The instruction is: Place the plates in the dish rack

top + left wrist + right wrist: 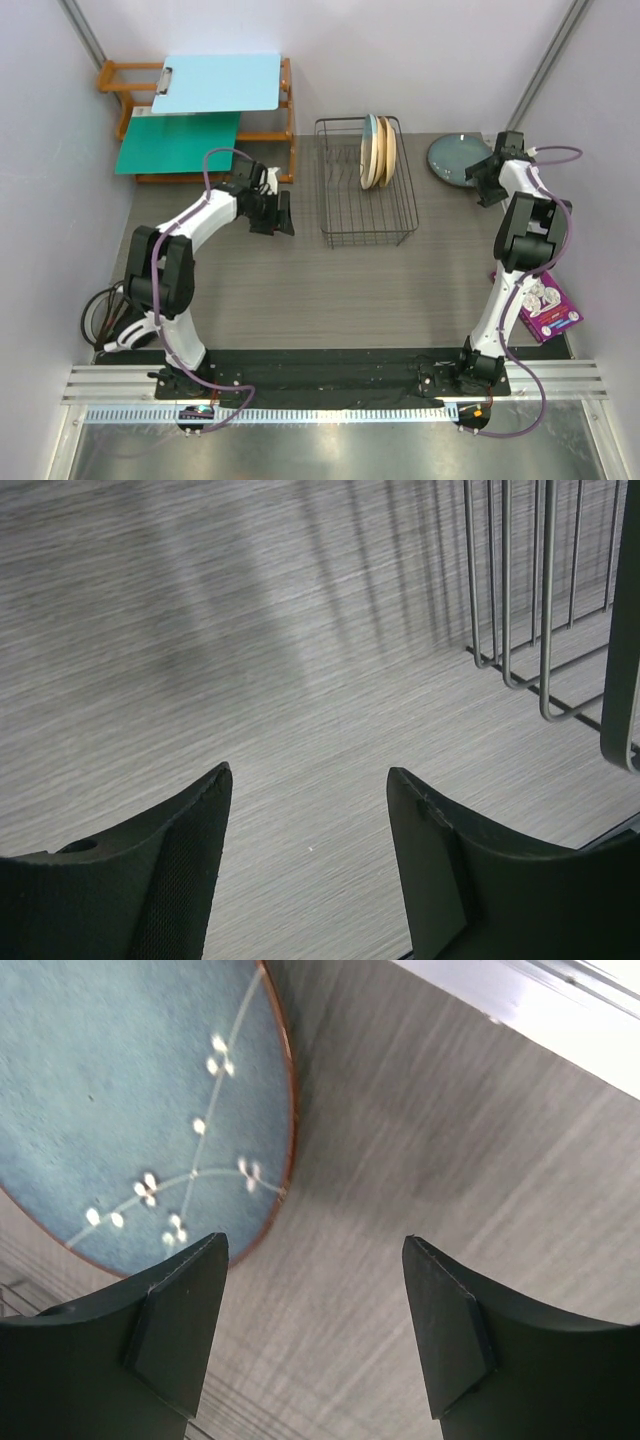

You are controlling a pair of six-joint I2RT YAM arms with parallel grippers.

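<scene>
Dark teal plate (458, 160): white sprig pattern, brown rim, flat on the table (300, 285) at 1 o'clock, outside the rack. Black wire dish rack (340, 218) at 12 o'clock holds upright plates (378, 152), seemingly three. Fingers spread, empty: right gripper (315, 1245) just beside the teal plate, left gripper (310, 780) at 10 o'clock.

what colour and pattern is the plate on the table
Teal-blue plate, white sprig pattern, brown rim; clearest in right wrist view.

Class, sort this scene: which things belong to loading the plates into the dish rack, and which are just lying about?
Job: dish rack, racked plates, teal plate.
Lying about: wooden rack, blue clipboard, green clipboard, purple packet, cable coil.
</scene>
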